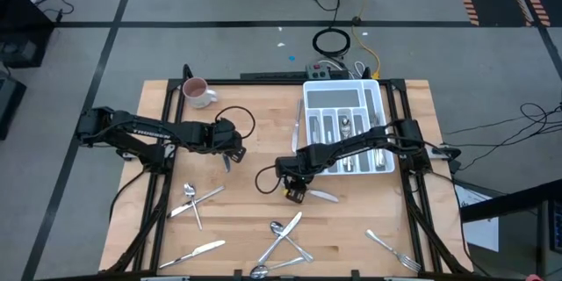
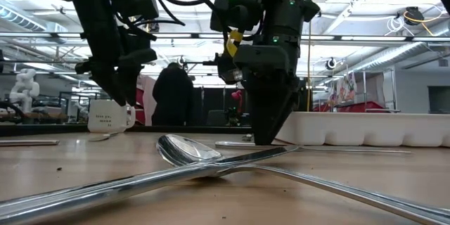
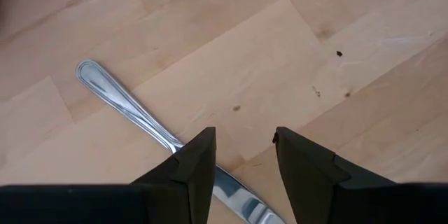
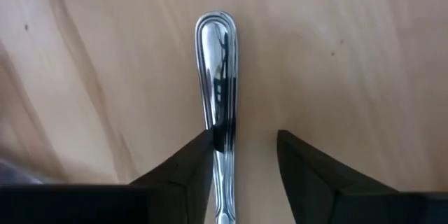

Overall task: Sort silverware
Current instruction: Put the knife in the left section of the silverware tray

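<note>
Up close, we make out small dark lettering on the mug [image 2: 107, 117], but we cannot read it; the left arm bears the lettering 'TROSSEN'.

We see the right gripper [image 1: 296, 193] low over the middle of the bench [image 1: 255, 202], its fingers [image 4: 183, 175] spread. A knife handle [image 4: 218, 77] lies on the wood between them, its edge against one finger; the other finger stands clear of it. In the high view this knife [image 1: 321, 196] juts out toward the tray [image 1: 347, 127] side. The right arm reaches from the bench's right edge, passing across the tray's front, with its wrist bent steeply down.

We see the left gripper [image 1: 230, 151] over the bench's left-centre, fingers [image 3: 192, 168] also parted. Another piece of silverware [image 3: 126, 108] lies slantwise on the wood, passing beneath one finger; we cannot tell whether they touch. The left arm stretches in from the left edge, roughly level, then dips at the wrist.

Several pieces already sit in the tray's slots. Others lie scattered: a crossed spoon and knife [image 1: 191, 200] at front left, a knife [image 1: 198, 251] beside the front edge, a crossed cluster [image 1: 283, 239] front-centre, and a fork [image 1: 392, 251] at front right. The mug stands at the back-left corner.
</note>
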Robot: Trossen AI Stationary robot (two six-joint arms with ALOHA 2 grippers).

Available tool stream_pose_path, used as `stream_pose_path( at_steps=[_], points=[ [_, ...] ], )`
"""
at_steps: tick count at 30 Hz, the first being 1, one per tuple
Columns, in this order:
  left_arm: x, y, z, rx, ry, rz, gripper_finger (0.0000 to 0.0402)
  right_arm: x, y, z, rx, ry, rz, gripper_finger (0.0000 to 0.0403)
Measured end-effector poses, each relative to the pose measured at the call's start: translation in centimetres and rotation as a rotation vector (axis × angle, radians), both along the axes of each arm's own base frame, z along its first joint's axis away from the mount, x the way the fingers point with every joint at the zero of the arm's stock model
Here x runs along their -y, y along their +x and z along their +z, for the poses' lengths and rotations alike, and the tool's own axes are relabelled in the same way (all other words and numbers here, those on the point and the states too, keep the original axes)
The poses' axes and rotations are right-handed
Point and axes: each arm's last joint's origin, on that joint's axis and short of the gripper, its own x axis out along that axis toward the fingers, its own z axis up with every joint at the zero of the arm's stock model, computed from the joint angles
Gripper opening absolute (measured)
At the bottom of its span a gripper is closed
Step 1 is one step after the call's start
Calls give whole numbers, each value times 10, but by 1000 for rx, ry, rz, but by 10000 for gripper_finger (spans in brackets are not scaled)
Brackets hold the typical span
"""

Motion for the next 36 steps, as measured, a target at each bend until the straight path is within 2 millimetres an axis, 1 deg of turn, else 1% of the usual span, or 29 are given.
stream_pose_path(
  at_steps=[6, 9, 15, 19, 21, 25, 30, 36],
  points=[
    [0, 0, 0, -1, 10, 1, 155, -11, -5, 1, -35, -13, 81, 153],
    [0, 0, 0, -2, 12, -2, 155, -15, -6, 10, -78, -28, 107, 153],
    [0, 1, 0, 2, 16, -14, 155, -19, 1, 37, -80, -80, 137, 153],
    [0, 1, 0, 1, 16, -15, 155, -25, 3, 44, -68, -71, 155, 153],
    [0, 1, 0, 0, 15, -15, 155, -30, 1, 42, -73, -48, 171, 153],
    [0, 1, 0, -1, 16, -17, 155, -37, -8, 27, -116, -52, 187, 153],
    [0, 1, 0, -4, 17, -22, 155, -35, -20, 10, -183, -65, 179, 153],
    [0, 1, 0, -3, 16, -20, 155, -35, -18, 1, -123, -54, 161, 153]
  ],
)
